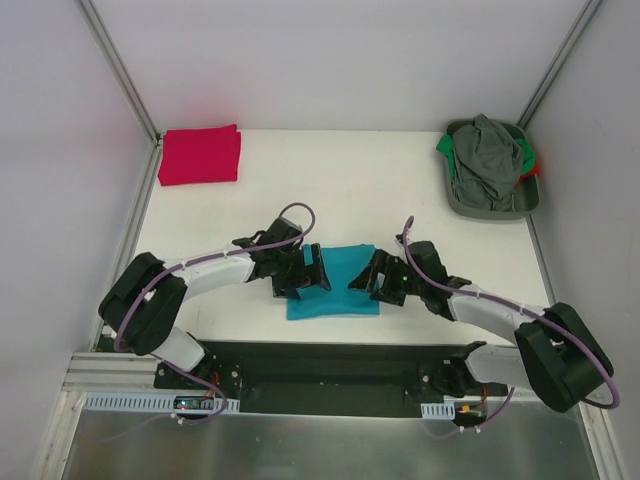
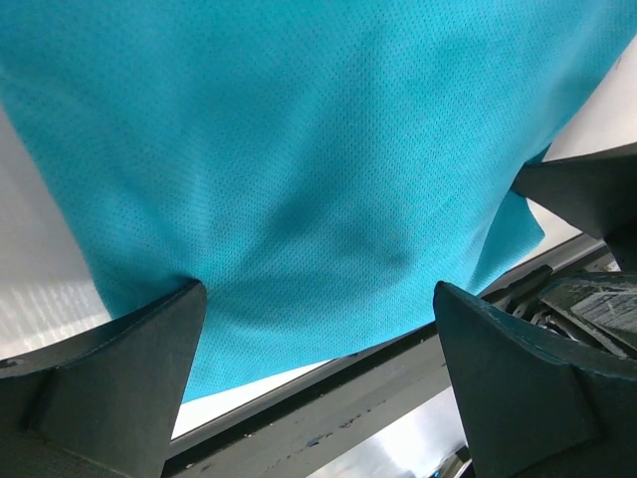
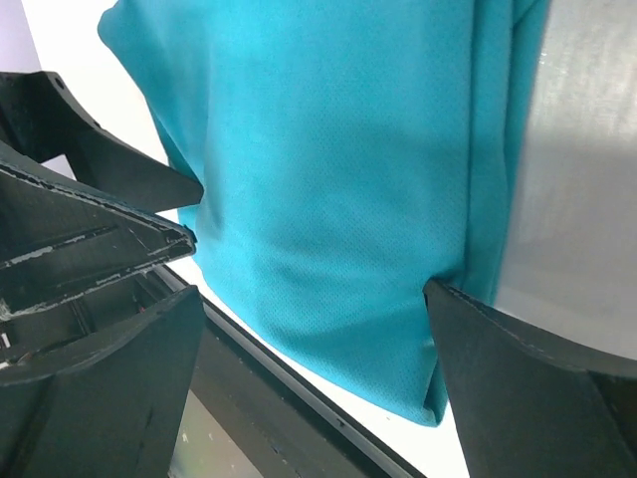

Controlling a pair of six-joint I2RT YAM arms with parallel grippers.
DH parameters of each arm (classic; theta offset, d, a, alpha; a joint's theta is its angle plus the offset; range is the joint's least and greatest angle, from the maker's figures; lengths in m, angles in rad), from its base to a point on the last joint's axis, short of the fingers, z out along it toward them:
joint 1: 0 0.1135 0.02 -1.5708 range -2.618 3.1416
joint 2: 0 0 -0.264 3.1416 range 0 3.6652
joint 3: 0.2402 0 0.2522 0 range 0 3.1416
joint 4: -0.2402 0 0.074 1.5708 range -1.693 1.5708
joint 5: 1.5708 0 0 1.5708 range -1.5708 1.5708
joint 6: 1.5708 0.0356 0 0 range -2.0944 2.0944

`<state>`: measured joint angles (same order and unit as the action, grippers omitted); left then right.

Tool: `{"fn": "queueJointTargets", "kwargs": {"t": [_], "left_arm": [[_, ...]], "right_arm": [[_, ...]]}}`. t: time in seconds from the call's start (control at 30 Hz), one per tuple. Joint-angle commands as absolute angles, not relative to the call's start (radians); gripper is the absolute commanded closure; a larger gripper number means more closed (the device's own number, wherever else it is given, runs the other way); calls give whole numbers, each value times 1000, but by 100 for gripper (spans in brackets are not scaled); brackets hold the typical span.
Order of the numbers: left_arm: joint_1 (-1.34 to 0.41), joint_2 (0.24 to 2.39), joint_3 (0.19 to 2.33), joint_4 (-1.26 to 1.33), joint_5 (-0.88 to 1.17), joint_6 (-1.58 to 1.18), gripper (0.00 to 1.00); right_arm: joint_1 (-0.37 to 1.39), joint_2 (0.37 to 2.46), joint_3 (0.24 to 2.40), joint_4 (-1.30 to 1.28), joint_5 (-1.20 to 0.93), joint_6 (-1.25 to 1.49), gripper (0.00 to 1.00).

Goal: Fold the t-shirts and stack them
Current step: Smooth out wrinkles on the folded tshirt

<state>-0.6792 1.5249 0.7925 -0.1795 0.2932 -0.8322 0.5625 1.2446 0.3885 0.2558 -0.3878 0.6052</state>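
Note:
The teal t-shirt (image 1: 335, 283) lies folded into a small rectangle near the table's front edge, between both grippers. It fills the left wrist view (image 2: 299, 169) and the right wrist view (image 3: 338, 179). My left gripper (image 1: 310, 274) is open over the shirt's left edge, with nothing between its fingers (image 2: 109, 383). My right gripper (image 1: 366, 280) is open over the shirt's right edge, one finger (image 3: 528, 388) touching the fold. The red t-shirt (image 1: 200, 155) lies folded at the far left corner.
A grey-green bin (image 1: 492, 205) at the far right corner holds several crumpled garments (image 1: 486, 160). The table's front edge and a black rail (image 1: 330, 365) run just below the teal shirt. White walls close the sides.

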Motion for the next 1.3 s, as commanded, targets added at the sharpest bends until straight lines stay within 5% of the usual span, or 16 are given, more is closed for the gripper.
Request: {"fn": "queueJointTargets", "kwargs": {"t": [0.0,0.37,0.57,0.7,0.83,1.27], "left_arm": [[-661,1465,749,-212,229,-834,1],[-595,1167,687,-270,74,-773,1],[-469,1264,715,-281,117,-704,1],[-465,1394,787,-282,136,-676,10],[-463,1469,842,-281,172,-681,11],[-465,1554,844,-259,199,-716,12]], "right_arm": [[558,1151,393,71,-272,557,4],[565,678,307,5,-75,440,4],[561,451,212,-34,93,514,4],[561,382,153,140,-89,515,4],[603,553,193,337,-316,561,4],[827,1466,442,1001,-502,706,4]]}}
